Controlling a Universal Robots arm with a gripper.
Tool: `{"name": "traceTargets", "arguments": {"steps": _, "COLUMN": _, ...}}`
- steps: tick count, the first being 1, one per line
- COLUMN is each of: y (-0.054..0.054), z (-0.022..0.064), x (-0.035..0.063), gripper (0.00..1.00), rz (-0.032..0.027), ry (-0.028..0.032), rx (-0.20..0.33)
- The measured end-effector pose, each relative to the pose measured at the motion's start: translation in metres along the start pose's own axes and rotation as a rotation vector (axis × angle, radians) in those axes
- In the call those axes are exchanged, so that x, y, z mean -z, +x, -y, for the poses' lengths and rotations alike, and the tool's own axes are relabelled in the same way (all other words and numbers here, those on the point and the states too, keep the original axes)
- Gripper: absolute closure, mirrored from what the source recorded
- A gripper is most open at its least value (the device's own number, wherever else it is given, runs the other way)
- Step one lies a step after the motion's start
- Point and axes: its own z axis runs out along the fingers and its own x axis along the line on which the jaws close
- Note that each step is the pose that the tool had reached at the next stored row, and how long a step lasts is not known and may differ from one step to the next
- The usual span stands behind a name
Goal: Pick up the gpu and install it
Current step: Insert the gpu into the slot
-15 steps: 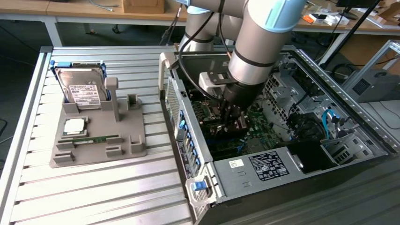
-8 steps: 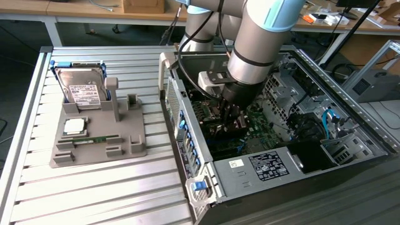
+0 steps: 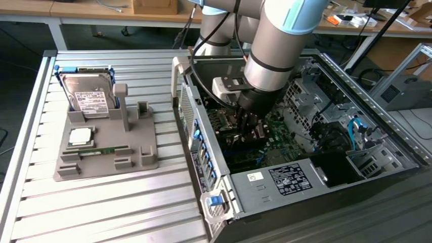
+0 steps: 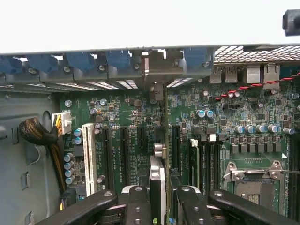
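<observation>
Clamped on the gpu [image 4: 157, 187], edge-on between the gripper [image 4: 158, 201] fingers [image 4: 138, 206] in the wrist view: thin dark card with a pale metal edge, standing upright over the motherboard [image 4: 126, 122]. Held low inside the open case [image 3: 378, 152], running toward the rear bracket wall, in line with the black slots [image 4: 123, 150] beside the white slot [image 4: 88, 157]. Cannot tell whether the card edge touches a slot yet. Blue latches [image 4: 79, 61] lined along the case wall ahead of the card. Bundle of yellow and black wires [image 4: 49, 136] plugged in near the white slot; empty CPU socket [image 4: 253, 180] on the other side.

In the exterior view, gripper [image 3: 246, 124] down among the boards, arm [image 3: 276, 45] rising out of the case. Power supply [image 3: 287, 179] with white label at the near end of the case. On the exterior view's left, well apart from the case, grey holder [image 3: 108, 152] on the slatted table [image 3: 101, 212], carrying a RAM stick [image 3: 101, 150], a CPU [image 3: 81, 135] and a hard drive [image 3: 91, 101] leaning upright at its far end.
</observation>
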Motion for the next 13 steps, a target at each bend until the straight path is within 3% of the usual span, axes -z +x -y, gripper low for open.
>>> {"name": "traceTargets", "arguments": {"steps": 13, "y": 0.0013, "z": 0.0001, "x": 0.0000, "gripper": 0.73, "rz": 0.0001, "ry": 0.0000, "rx": -0.007}}
